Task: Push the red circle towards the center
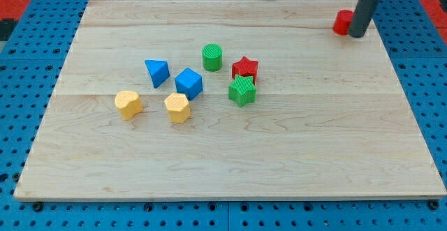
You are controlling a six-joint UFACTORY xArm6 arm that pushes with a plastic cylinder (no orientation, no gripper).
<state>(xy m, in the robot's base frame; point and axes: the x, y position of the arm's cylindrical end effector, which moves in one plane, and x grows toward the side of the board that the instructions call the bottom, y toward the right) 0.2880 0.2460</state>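
The red circle (341, 22) sits near the board's top right corner, partly hidden behind my rod. My tip (358, 34) rests on the board right against the circle's right side. The red star (245, 68) lies near the middle, touching the green star (242, 91) just below it.
A green circle (212, 56) lies left of the red star. A blue triangle (156, 71) and a blue cube (188, 83) sit further left. Two yellow blocks (128, 104) (177, 107) lie below them. The wooden board (230, 161) ends close to the red circle's right.
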